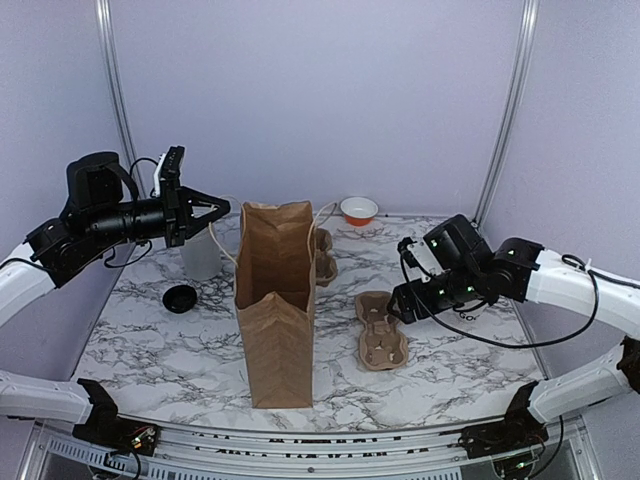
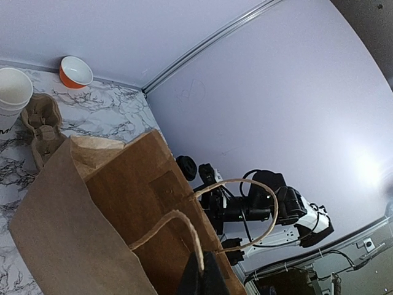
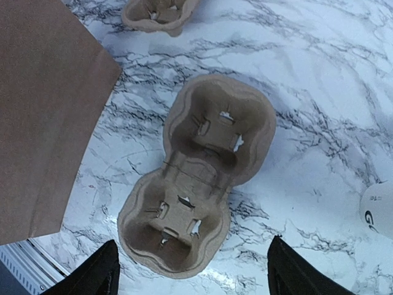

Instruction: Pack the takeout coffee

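Observation:
A tall brown paper bag stands upright mid-table. My left gripper hangs at its upper left, shut on the bag's string handle. My right gripper hovers open over a two-cup cardboard carrier, whose near end lies between the fingertips without touching them. A white rounded side with dark lettering peeks in at the right edge of the right wrist view. It may be the takeout coffee, but its top is cut off.
A lidless white cup stands left of the bag with a black lid lying beside it. A second carrier sits behind the bag, next to another white cup. An orange bowl is at the back.

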### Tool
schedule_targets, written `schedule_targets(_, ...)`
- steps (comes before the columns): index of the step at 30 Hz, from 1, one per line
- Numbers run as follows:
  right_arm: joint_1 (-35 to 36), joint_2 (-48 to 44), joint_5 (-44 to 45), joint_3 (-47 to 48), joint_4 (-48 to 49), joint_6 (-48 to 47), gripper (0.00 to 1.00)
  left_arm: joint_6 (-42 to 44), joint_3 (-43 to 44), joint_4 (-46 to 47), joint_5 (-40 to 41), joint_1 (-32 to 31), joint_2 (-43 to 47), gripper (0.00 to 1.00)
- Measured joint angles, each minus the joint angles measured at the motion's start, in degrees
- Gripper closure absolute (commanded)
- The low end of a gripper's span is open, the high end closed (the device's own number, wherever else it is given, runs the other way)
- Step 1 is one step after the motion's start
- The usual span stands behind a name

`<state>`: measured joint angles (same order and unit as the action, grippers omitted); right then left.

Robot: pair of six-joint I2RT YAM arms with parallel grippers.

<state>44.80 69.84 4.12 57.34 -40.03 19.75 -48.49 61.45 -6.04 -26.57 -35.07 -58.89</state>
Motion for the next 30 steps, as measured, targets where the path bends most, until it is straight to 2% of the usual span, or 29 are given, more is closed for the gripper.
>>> schedule_targets(7, -0.6, -1.1, -1.8, -5.8, -0.6, 1.8, 0.30, 0.3, 0.7, -0.1, -1.9, 0.6, -1.0, 0.98)
schedule_targets(18, -0.7, -1.3, -8.5, -14.2, 2.6, 6.4, 0.32, 1.2, 0.7, -0.3, -1.9, 0.7, -0.9, 0.96)
schedule_targets(30, -0.7, 0.4, -10.2, -17.8, 8.8, 12.5, 0.33, 1.4, 2.6, -2.4, -1.9, 2.2, -1.6, 0.94)
